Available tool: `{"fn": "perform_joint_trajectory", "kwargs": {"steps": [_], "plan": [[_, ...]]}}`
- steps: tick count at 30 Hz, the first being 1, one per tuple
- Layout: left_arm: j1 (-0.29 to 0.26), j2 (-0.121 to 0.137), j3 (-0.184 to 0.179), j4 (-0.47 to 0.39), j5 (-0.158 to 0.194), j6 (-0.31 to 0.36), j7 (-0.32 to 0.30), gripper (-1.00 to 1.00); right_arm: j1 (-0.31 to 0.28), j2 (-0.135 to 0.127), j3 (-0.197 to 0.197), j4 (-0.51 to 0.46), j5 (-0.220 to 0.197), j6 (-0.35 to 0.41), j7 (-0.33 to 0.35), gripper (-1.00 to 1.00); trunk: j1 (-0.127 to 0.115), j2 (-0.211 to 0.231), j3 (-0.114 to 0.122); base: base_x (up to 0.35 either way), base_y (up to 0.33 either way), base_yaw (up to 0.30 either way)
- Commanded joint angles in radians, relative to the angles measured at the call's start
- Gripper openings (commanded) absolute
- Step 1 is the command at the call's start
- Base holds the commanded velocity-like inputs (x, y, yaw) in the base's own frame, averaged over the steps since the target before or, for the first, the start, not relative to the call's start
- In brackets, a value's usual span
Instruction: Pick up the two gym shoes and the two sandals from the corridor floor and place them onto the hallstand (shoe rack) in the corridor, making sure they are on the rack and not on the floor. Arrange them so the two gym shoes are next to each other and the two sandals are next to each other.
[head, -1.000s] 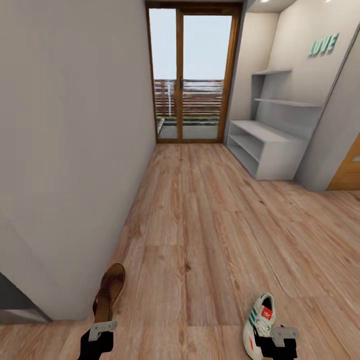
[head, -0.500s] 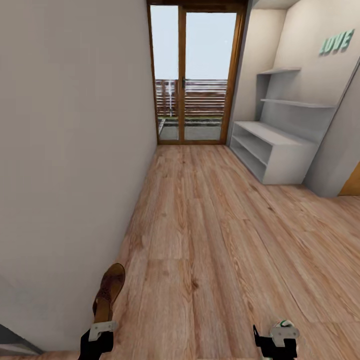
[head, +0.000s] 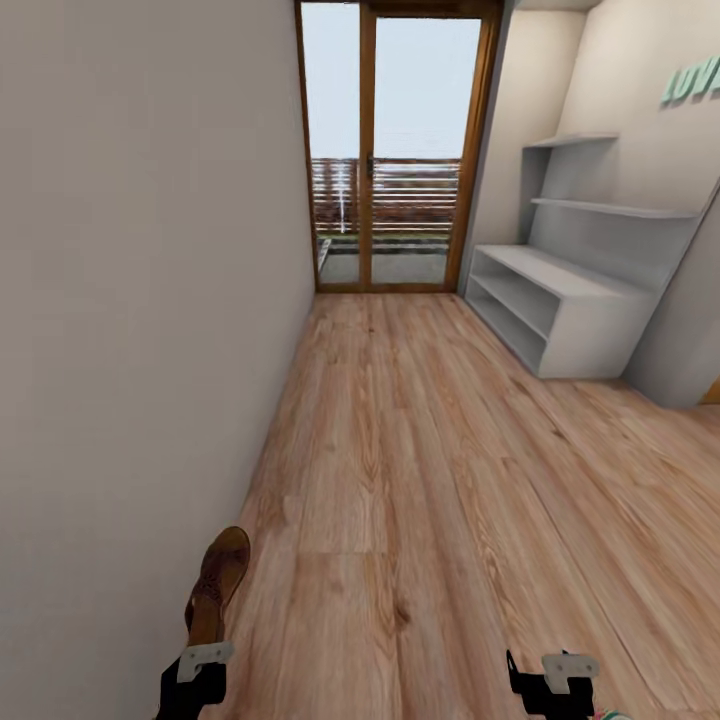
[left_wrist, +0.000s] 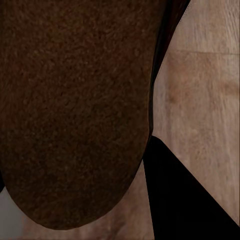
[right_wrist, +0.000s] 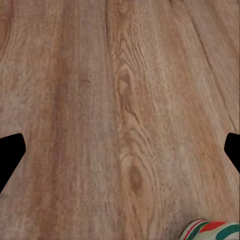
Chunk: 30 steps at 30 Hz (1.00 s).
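Observation:
A dark brown sandal (head: 218, 583) hangs toe-forward above the corridor floor (head: 400, 480), with my left gripper (head: 204, 658) shut on its heel end. In the left wrist view the sandal's sole (left_wrist: 75, 110) looms close beside one black finger (left_wrist: 185, 200). My right gripper (head: 563, 670) hovers low over the planks; its dark fingertips sit far apart in the right wrist view with bare floor (right_wrist: 120, 100) between them. A sliver of a gym shoe (right_wrist: 210, 231) with green and red stripes lies just by it, also at the head view's corner (head: 612, 714). The pale grey hallstand (head: 565, 310) stands far ahead on the right.
A plain wall (head: 140, 300) runs close along my left side. A wood-framed glass door (head: 400, 150) closes the corridor's far end. Stepped wall shelves (head: 600, 205) rise above the hallstand's bench, and a grey wall corner (head: 690, 350) juts out to its right.
The whole head view has advanced down the corridor and the hallstand looks nearer. The gym shoe has slid out past the bottom edge. The sandal stays in the left gripper.

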Motion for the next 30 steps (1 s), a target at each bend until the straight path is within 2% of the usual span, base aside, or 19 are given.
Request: {"fn": "perform_joint_trajectory", "kwargs": {"steps": [1,30], "plan": [[-0.001,0.001,-0.005,0.001,0.007,-0.002,-0.003,-1.0,-0.001,-0.001,0.008,0.001,-0.003,-0.002,-0.008,1.0,0.0,0.0,-0.001,0.337,0.01,0.0],[0.001,-0.002,-0.005,0.001,0.004,-0.004,-0.005,-1.0,-0.001,-0.001,0.008,0.001,-0.003,-0.002,-0.008,1.0,0.0,0.0,-0.001,0.338,0.029,-0.013]]}}
